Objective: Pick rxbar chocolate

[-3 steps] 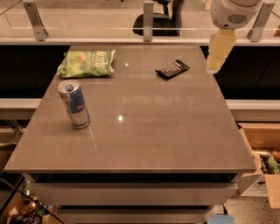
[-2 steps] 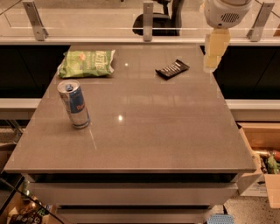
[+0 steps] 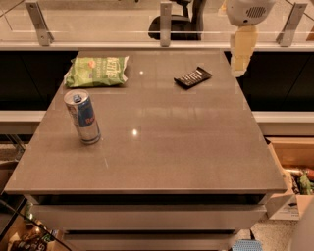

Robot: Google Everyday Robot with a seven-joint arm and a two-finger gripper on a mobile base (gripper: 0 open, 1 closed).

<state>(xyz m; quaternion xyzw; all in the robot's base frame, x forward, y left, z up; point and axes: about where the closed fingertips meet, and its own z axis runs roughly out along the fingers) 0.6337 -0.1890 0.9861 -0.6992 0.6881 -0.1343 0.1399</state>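
Camera view, contents listed left to right, on and beside the grey table.

- green chip bag: lies flat near the far left corner of the table, crinkled, printed face up.
- can: stands upright on the left side of the table, nearer the front edge than the green chip bag and well apart from it; silver and blue body, top with tab showing.
- rxbar chocolate: lies flat on the far part of the table, right of centre, long axis angled toward the far right corner; black wrapper, white lettering facing up; touches nothing, well apart from the green chip bag and the can.
- claw: pale cream, hangs pointing down beneath a white rounded housing, over the far right edge of the table; sits to the right of the rxbar chocolate, near it but clear of it; wide or narrow cannot be told.
- cardboard box: sits on the floor to the right of the table, open at the top; contents too small to name.
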